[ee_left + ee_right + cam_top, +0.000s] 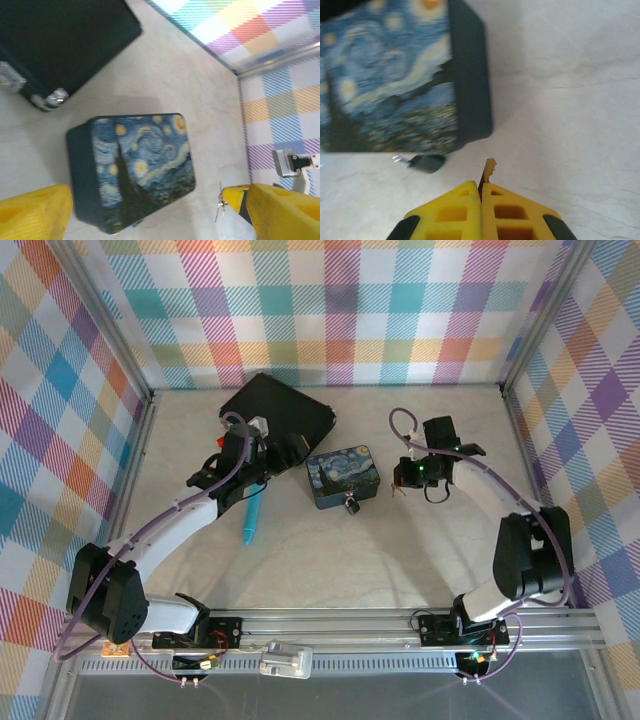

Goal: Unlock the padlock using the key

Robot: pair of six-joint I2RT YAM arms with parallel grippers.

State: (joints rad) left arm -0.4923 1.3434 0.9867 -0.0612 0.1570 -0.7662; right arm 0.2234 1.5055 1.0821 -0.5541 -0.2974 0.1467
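Observation:
The padlock (351, 504), small and dark, lies against the front edge of the starry-night tin (343, 477). In the right wrist view its dark body (427, 162) sits just below the tin's lower corner. My right gripper (405, 480) hovers just right of the tin, shut on the key. The key's notched tip (490, 170) sticks out beyond the closed yellow fingers (481, 192), a short way right of the padlock. Seen from the left wrist, the key (219, 202) dangles from that fingertip. My left gripper (265, 455) is open, left of the tin, with nothing between its fingers (30, 215).
A black case (280, 410) with silver latches (55, 97) lies behind the left gripper. A light-blue pen (250, 523) rests on the table under the left arm. Checked walls enclose the table on three sides, and there is bare table in front of the tin.

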